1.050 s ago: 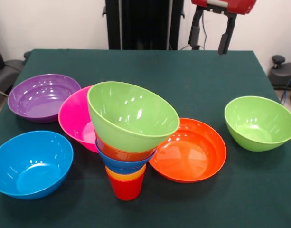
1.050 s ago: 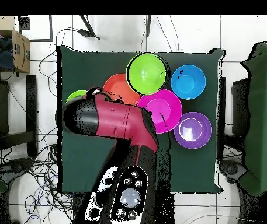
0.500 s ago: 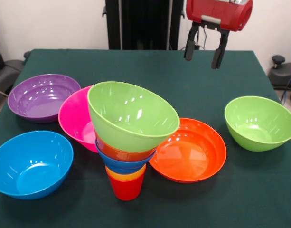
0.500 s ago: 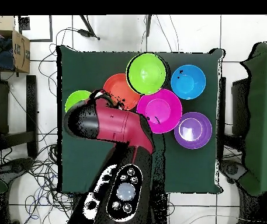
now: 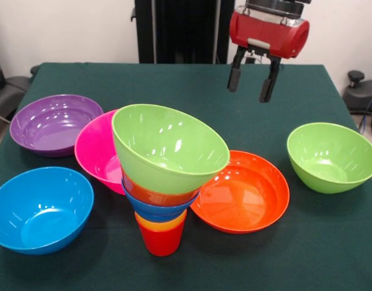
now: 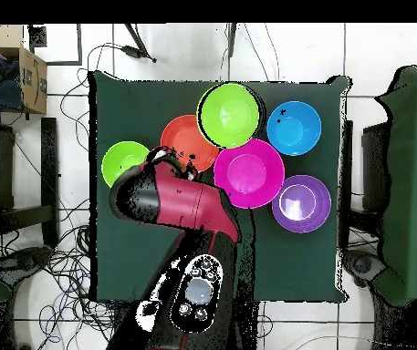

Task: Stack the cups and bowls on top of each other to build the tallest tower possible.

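Note:
The tower [image 5: 164, 176] stands near the table's front: a red cup [image 5: 162, 241] lowest, then an orange cup, a blue bowl, an orange-red bowl and a tilted lime green bowl [image 5: 167, 145] on top. From above, the same tower [image 6: 231, 115] shows as a green circle. Loose bowls lie around it: purple [image 5: 54, 123], pink [image 5: 96, 151], light blue [image 5: 39, 208], large orange-red [image 5: 246, 191] and a second lime green bowl [image 5: 331, 156]. My gripper [image 5: 250, 82] hangs open and empty above the far side of the table, behind the large orange-red bowl.
The red arm [image 6: 171, 200] covers part of the table in the overhead view, with the green bowl [image 6: 124, 162] just left of it. A cardboard box [image 6: 31, 77] sits off the table at the upper left.
My gripper has come down and moved left, away from the right-hand green bowl and toward the table's middle. The bowls and the tower have not moved.

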### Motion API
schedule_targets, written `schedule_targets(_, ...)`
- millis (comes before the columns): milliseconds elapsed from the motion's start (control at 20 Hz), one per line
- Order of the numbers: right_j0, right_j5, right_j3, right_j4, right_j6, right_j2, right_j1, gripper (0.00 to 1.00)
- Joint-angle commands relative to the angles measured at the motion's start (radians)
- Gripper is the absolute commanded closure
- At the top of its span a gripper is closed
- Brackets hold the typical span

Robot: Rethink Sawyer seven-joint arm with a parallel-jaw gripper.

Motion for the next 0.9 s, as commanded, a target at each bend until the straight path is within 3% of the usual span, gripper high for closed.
schedule_targets(50,-0.001,-0.070,0.098,0.033,0.198,0.079,0.077,0.00)
schedule_targets(900,0.033,-0.194,0.085,0.117,0.220,0.067,0.175,0.00)
